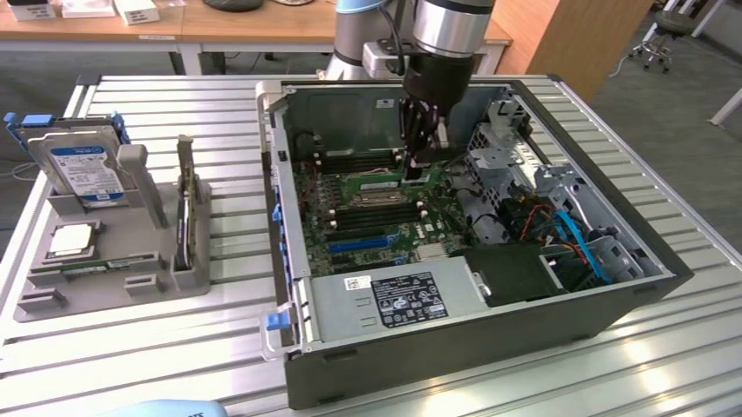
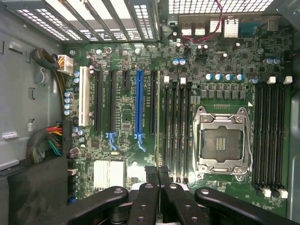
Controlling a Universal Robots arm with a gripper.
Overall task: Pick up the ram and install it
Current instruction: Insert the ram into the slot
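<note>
- Where a robot arm reaches down into an open computer case point(image 1: 453, 347), its black gripper point(image 1: 419, 170) hangs just above the motherboard point(image 1: 371, 233), towards the case's far wall.
- The gripper's fingers are pressed together on the ram point(image 1: 377, 184), a narrow green stick with a pale label, pinching it partway along.
- In the exterior view, the ram stands on its long edge and runs out on both sides of the fingers, along the line of the memory slots, just behind the processor socket point(image 1: 377, 202).
- Whether the ram is seated in a slot or sits just above one cannot be told.
- In the wrist view, the gripper point(image 2: 158, 180) shows as black linked fingers meeting at a point, with the ram point(image 2: 158, 122) seen edge-on as a thin pale line.
- There the ram lies between a black expansion slot and the first of four black memory slots point(image 2: 176, 131); the silver processor socket point(image 2: 221, 143) is open just beyond them.
- A long blue expansion slot point(image 2: 138, 103) is on the other side of the ram.
- The case rests on a slatted metal table point(image 1: 174, 356), filling its middle and the exterior view's right, with a grey power supply point(image 1: 394, 300) in its near corner.
- Near the table's edge on the exterior view's left is a grey holder point(image 1: 69, 300), well apart from the case.
- It carries an upright blue-labelled hard drive point(image 1: 83, 169) and a square silver processor chip point(image 1: 72, 239).
</note>
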